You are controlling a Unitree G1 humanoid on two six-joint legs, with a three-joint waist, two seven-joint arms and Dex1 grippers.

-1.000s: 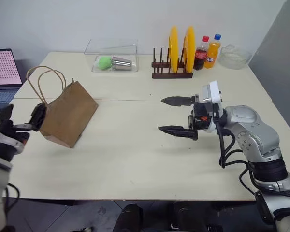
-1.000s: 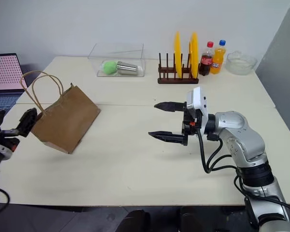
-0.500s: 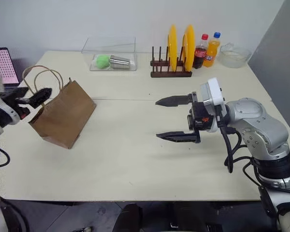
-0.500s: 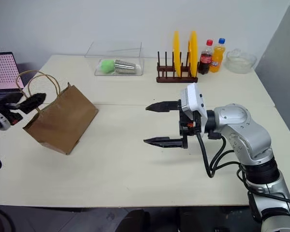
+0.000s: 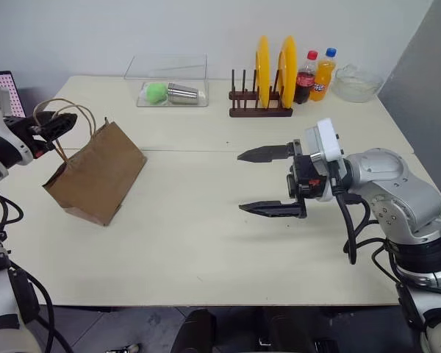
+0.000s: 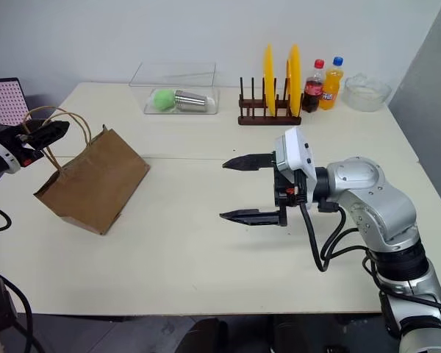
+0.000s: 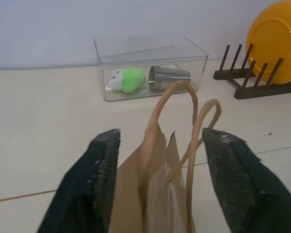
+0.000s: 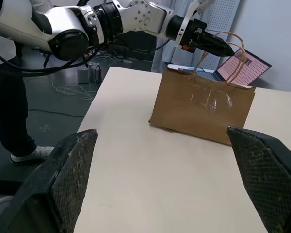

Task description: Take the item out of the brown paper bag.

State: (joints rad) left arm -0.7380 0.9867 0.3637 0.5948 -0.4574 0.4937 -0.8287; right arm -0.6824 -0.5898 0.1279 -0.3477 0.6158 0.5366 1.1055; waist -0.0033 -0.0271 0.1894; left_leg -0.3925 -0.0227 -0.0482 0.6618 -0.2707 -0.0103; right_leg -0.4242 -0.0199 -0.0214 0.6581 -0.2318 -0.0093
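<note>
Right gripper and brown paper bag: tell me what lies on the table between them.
Nothing: in the left eye view the stretch of table between the right gripper and the brown paper bag is bare.

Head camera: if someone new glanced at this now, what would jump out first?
Probably the brown bag leaning on the table's left side, with the left gripper at its looped handles, one finger on either side and not closed on them. Next, the right gripper held wide open over mid-table, pointing at the bag. At the back stand a rack with two yellow plates and two bottles.
</note>
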